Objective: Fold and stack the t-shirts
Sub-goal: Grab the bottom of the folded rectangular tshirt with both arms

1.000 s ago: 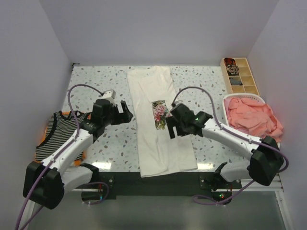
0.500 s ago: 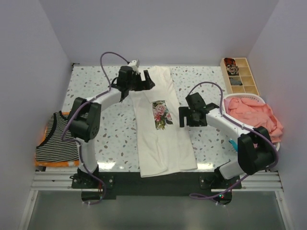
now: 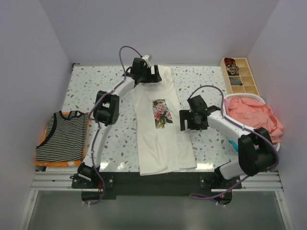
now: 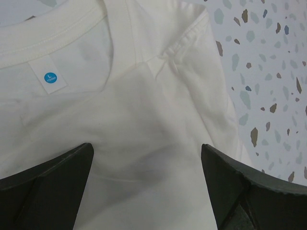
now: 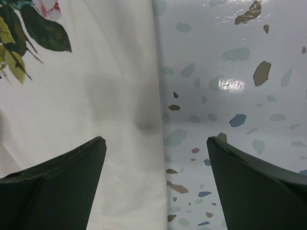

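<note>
The cream t-shirt point(image 3: 160, 132) lies as a long strip down the tabletop point(image 3: 129, 96), likely readied for a crosswise fold. The left fingers point(image 4: 48, 182) hang wide over its collar, and the right fingers point(image 5: 249, 182) stand wide astride its right edge. Both hold nothing. A white basket point(image 3: 242, 97) holds a coral-pink shirt point(image 3: 252, 120); the wooden tray point(image 3: 224, 72) holds small odds.

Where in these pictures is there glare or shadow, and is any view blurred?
Top external: glare patches on the table near its front edge. Right wrist: a small glare spot on the table, soft shadow on the cream t-shirt by its edge. Left wrist: sharp, the size label is readable.
</note>
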